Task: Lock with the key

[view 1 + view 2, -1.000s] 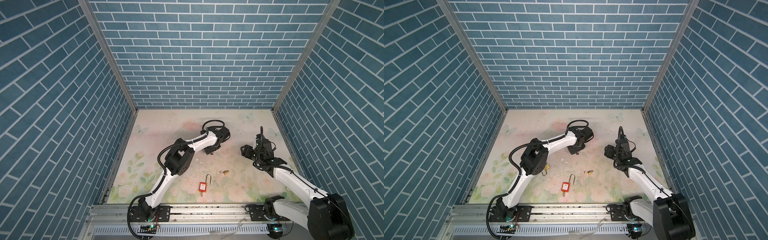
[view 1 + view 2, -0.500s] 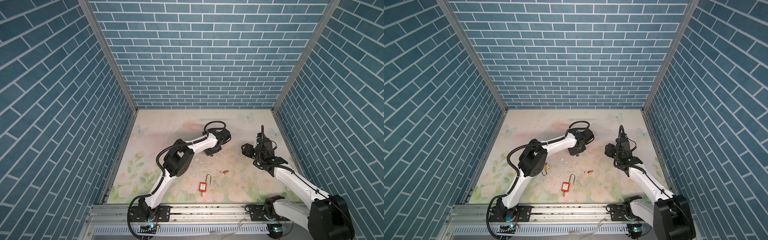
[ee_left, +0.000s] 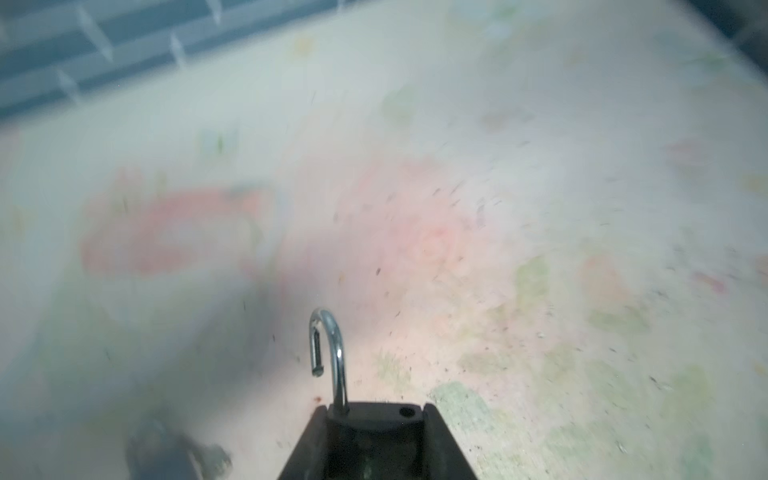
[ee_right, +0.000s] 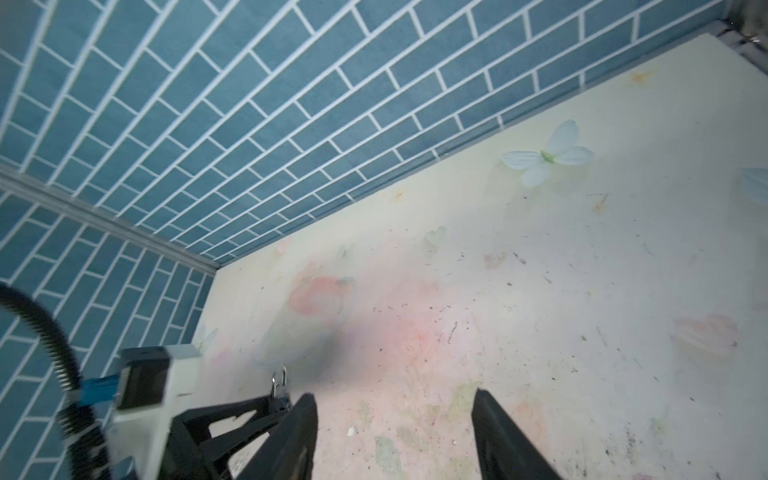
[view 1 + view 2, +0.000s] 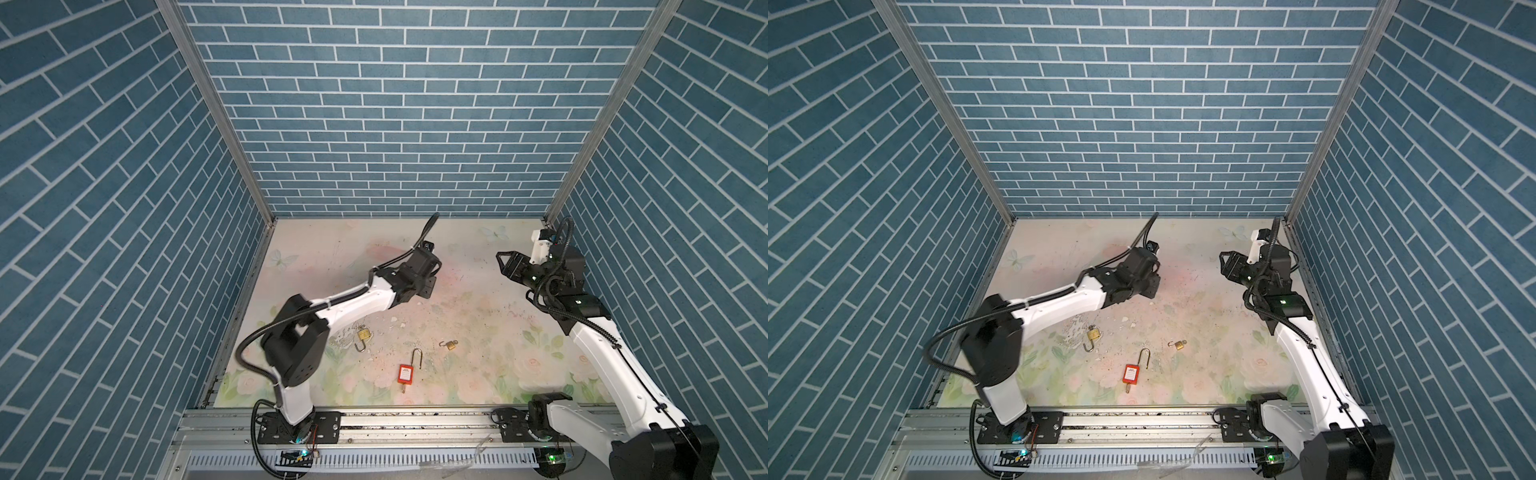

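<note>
— At the left wrist, what shows?
— Only there: left gripper [image 3: 374, 411] clamped on a padlock [image 3: 337, 361], shackle open, over the mat [image 3: 540, 187].
— And from above?
— Both top views hide that padlock. The right gripper [image 5: 500, 262] stands apart, empty, and a red lock [image 5: 406, 374] lies near the front.

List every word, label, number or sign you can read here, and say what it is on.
Red padlock: white label with dark print, too small to read.
Larger brass padlock, smaller brass padlock: no marking legible.
Dark padlock in the left gripper: no text shows.
Nothing else bears text.
</note>
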`<state>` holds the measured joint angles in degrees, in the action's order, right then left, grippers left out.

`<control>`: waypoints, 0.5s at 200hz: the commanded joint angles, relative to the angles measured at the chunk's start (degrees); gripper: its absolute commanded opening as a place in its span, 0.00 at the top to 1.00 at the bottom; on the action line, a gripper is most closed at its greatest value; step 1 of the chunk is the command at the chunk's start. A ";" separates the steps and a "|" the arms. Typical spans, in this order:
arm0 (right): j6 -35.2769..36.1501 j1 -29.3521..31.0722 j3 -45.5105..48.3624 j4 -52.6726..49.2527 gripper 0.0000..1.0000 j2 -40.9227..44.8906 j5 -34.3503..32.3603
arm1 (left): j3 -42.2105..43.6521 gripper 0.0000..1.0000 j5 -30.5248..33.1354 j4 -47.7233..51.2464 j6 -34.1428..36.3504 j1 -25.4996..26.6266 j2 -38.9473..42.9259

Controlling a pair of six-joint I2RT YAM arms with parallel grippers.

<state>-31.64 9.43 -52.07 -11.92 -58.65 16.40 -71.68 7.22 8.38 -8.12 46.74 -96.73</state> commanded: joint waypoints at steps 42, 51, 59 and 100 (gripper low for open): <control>8.38 3.25 -4.12 -3.84 0.39 -1.50 20.03 | 35.37 1.00 -21.57 -41.20 55.29 0.98 22.13; 9.83 5.94 -5.20 -5.53 0.39 -3.03 18.81 | 35.38 1.00 -21.60 -39.07 57.66 1.08 22.61; 11.17 8.63 -6.25 -7.25 0.40 -4.73 17.62 | 35.36 1.00 -21.30 -37.80 59.25 1.08 22.82; 14.13 18.76 -9.42 -11.35 0.41 -13.18 12.08 | 35.49 1.00 -22.41 -37.80 60.29 1.16 22.66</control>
<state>-21.98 24.71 -59.79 -18.61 -68.40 30.92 -35.31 -12.62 -24.91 46.37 47.88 -74.89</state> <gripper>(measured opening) 0.594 0.343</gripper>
